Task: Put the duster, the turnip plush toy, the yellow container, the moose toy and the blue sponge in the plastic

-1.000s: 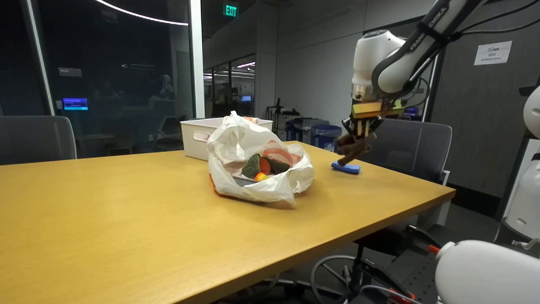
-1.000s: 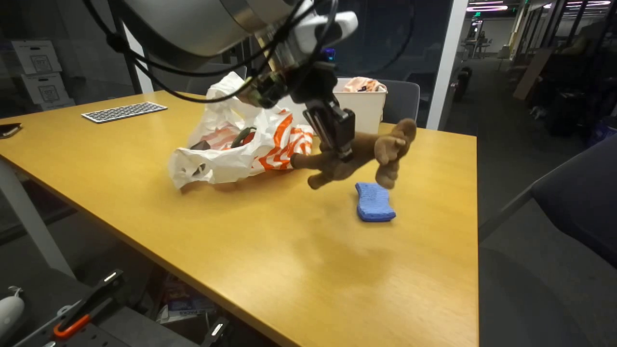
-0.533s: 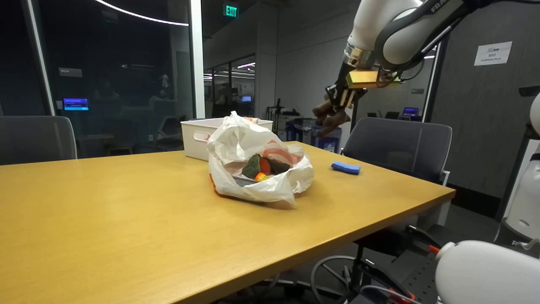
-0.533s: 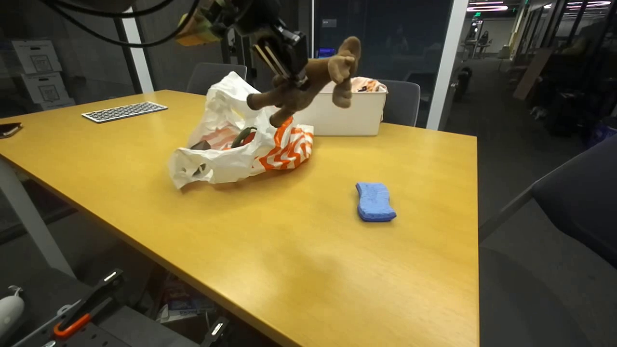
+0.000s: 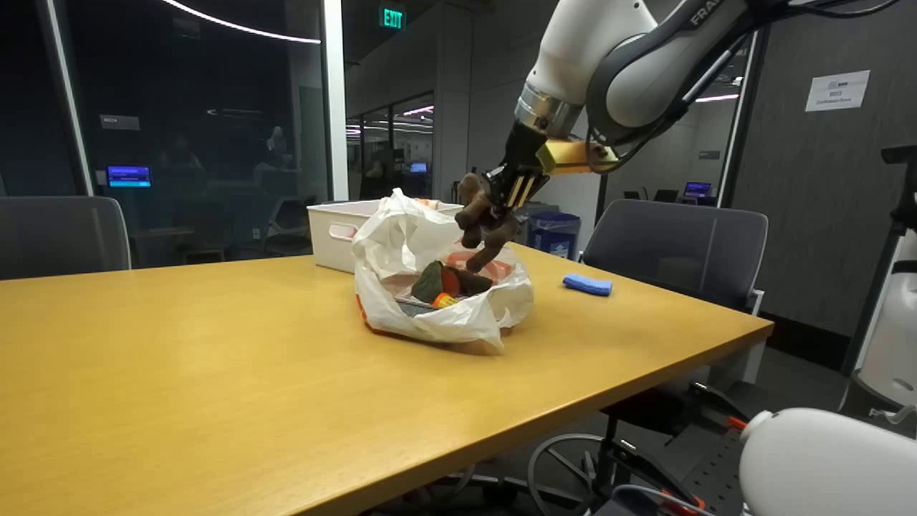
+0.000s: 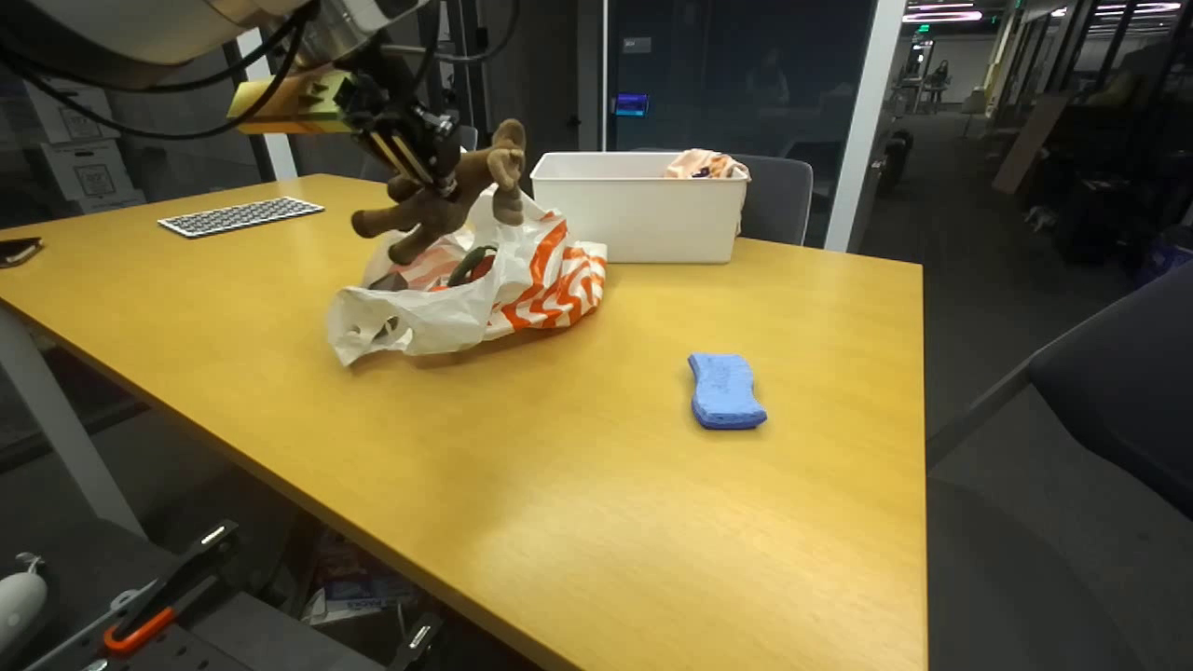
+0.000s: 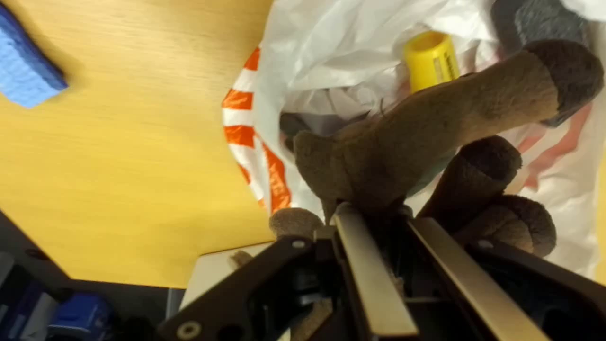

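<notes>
My gripper [image 5: 503, 209] is shut on the brown moose toy [image 5: 493, 242] and holds it over the open white plastic bag [image 5: 401, 236]. In an exterior view, the gripper [image 6: 443, 191] and moose toy [image 6: 447, 212] hang above the bag [image 6: 438, 321]. In the wrist view, the moose toy [image 7: 416, 128] covers much of the bag's mouth. The yellow container [image 7: 428, 59] lies inside the bag. A green and red plush [image 5: 430, 281], probably the turnip, and a grey thing [image 7: 544, 23], possibly the duster, are also inside. The blue sponge [image 6: 727, 391] lies on the table.
A white bin [image 6: 643, 214] holding a patterned cloth [image 6: 704, 165] stands behind the bag. A keyboard [image 6: 240, 216] and a dark phone-like object [image 6: 19, 250] lie on the table [image 6: 578, 503]. A chair [image 5: 680, 251] stands at the table's edge.
My gripper has carried the moose toy up and away from near the sponge, across to the bag, and a little down over it. The sponge and bag have not moved.
</notes>
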